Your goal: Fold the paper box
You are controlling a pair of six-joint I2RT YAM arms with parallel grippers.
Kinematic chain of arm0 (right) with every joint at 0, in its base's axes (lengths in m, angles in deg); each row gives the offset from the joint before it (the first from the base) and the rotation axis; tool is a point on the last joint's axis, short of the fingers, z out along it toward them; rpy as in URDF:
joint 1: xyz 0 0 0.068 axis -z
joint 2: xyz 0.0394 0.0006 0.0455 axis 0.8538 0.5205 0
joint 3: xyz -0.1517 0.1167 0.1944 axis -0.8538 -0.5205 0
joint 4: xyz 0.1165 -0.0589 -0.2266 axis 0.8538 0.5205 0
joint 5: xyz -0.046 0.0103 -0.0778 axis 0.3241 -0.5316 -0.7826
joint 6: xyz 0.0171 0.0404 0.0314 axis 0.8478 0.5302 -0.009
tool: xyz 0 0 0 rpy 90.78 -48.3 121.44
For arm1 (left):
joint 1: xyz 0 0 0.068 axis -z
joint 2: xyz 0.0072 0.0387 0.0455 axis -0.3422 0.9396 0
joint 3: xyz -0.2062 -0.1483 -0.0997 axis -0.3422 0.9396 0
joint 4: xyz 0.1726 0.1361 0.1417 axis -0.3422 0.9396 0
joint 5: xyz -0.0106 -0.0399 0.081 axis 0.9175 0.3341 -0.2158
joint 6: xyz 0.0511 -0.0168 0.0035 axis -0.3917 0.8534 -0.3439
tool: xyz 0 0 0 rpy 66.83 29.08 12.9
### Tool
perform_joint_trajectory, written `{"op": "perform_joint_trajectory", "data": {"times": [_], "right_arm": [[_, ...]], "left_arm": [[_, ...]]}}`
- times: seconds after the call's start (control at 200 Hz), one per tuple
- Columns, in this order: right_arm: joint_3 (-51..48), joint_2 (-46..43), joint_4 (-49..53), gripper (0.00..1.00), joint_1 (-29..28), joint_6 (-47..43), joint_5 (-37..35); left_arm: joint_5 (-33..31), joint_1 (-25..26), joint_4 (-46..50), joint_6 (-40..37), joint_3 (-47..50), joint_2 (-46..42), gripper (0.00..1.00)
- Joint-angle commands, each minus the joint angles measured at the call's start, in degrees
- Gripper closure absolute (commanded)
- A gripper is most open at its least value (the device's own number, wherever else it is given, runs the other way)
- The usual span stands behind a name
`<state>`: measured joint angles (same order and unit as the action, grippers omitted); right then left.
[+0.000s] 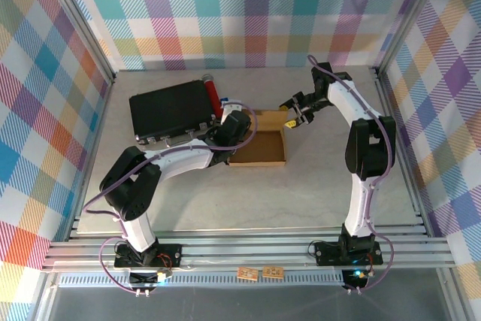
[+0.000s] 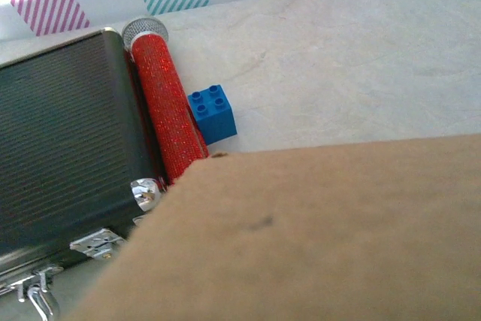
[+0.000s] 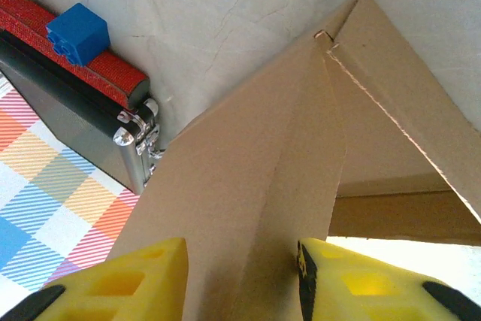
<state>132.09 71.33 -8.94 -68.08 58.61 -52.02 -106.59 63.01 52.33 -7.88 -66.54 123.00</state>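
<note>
The paper box (image 1: 263,148) is a plain brown cardboard tray, lying open-topped at the table's middle. My left gripper (image 1: 239,127) is at the box's left wall. In the left wrist view a cardboard panel (image 2: 316,238) covers its fingers, so I cannot see whether they hold anything. My right gripper (image 1: 295,116) is at the box's far right corner. Its yellow fingers (image 3: 143,276) stand apart, with a creased flap (image 3: 248,171) of the box between them. The right finger touches the flap's edge.
A black case (image 1: 169,110) lies just left of the box, with a red glittery cylinder (image 2: 165,110) along its right side and a blue brick (image 2: 212,113) beside that. The plaid walls enclose the table on three sides.
</note>
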Motion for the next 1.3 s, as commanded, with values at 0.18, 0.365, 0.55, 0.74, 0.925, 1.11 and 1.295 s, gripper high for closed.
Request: {"op": "perform_joint_trajectory", "data": {"times": [0.18,0.365,0.55,0.74,0.925,1.11,1.295], "right_arm": [[-1.1,-2.28,1.33,0.64,-1.6,-2.14,-1.03],[-1.18,-2.85,2.24,0.7,-2.71,-4.12,-3.66],[-2.06,-3.83,2.79,0.72,-3.54,-6.05,-6.27],[-6.29,-5.78,0.98,0.74,-3.73,-7.08,-7.37],[-10.0,-7.51,-1.25,0.77,-3.77,-6.24,-7.4],[-10.75,-7.99,-1.8,0.81,-3.82,-6.36,-7.94],[-11.73,-8.26,-1.76,0.83,-3.9,-7.5,-9.01]], "left_arm": [[6.54,0.16,1.43,13.26,1.03,-3.0,0.94],[9.26,0.22,1.75,15.61,2.35,-4.91,0.94],[11.23,0.24,2.38,17.59,4.13,-5.8,0.94],[13.75,0.24,2.23,21.57,6.53,-6.45,0.83],[17.65,0.23,2.86,28.05,8.17,-9.98,0.64],[24.17,0.64,1.27,34.24,11.17,-13.98,0.58],[29.45,1.28,1.97,39.83,14.04,-19.26,0.54]]}}
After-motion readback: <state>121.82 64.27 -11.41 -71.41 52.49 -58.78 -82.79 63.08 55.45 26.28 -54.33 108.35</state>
